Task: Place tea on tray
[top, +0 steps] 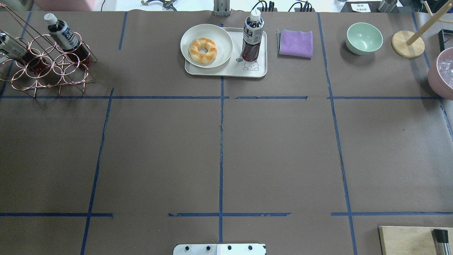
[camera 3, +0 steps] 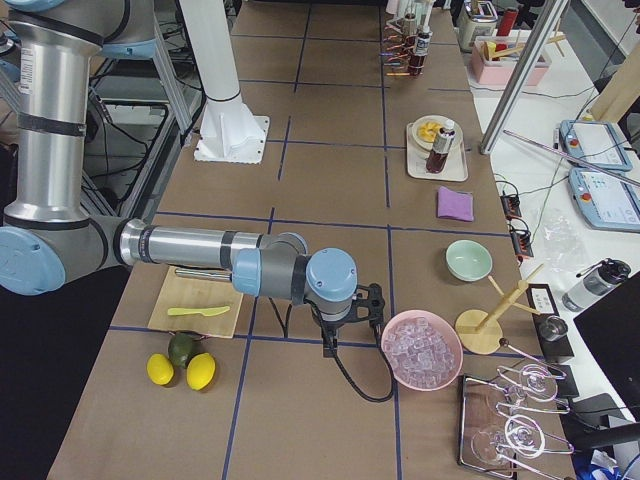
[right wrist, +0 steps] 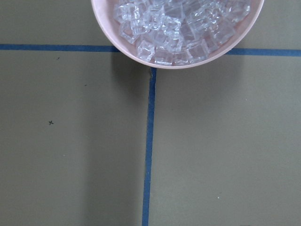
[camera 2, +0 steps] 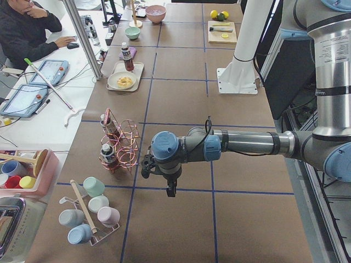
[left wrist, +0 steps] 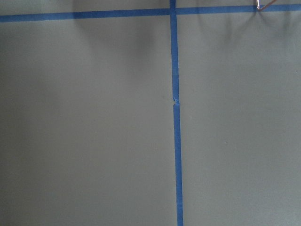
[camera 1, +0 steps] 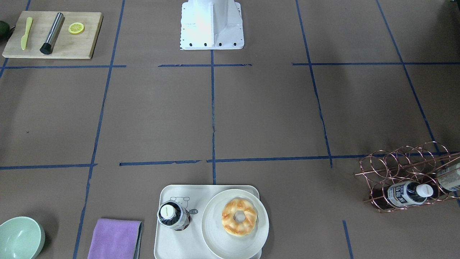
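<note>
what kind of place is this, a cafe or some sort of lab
Probably a robotics lab staged as a café table: a blue tape grid on the table, an operator beside control tablets, and a robot arm over the props.

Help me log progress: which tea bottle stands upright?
The tea on the tray, beside the plate; the other two bottles lie tilted in the copper rack.

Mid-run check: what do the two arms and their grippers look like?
Both the left arm and right arm are silver-grey tubes with light-blue round joint caps. The left gripper and right gripper are black; a black cable loops from the right wrist.
</note>
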Controlling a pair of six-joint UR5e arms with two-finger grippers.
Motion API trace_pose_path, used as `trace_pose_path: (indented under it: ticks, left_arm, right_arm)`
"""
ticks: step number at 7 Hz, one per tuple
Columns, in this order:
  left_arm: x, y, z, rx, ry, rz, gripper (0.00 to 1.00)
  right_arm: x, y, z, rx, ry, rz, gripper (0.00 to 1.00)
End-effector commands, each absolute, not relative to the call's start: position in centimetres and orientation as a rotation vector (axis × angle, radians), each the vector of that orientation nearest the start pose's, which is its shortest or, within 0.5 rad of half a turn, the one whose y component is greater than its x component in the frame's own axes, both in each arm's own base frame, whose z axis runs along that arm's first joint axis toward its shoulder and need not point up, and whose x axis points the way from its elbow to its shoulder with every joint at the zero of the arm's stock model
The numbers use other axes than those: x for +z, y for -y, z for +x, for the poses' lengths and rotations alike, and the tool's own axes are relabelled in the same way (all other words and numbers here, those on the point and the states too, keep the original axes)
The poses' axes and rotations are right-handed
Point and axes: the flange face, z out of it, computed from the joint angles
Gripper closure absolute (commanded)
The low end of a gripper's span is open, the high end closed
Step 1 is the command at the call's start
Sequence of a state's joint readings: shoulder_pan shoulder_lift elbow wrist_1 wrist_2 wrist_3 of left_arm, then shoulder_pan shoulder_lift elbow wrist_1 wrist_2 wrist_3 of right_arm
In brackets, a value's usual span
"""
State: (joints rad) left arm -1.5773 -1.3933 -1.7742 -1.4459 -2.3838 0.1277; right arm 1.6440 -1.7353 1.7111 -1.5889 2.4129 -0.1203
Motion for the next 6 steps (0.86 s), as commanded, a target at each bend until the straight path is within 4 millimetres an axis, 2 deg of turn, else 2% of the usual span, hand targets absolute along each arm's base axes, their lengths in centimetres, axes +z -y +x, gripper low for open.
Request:
trace_pose_path:
  ticks: [1,2,6]
  left_arm:
    - [64.78,40.97,-6.35,0.075,-0.817,-0.037,0.00]
    - [64.80,40.96,-6.35,0.074,-0.817,-0.038,0.00]
    - [65.08,40.93,-6.35,0.073,-0.817,-0.043,0.00]
  right_arm:
    - [66.51,41.31,8.88,0.015,0.854,0.037,0.00]
    - [66.91,41.13,8.42,0.025,0.926,0.024,0.00]
    - [67.06,41.17,8.37,0.024,0.935,0.024,0.00]
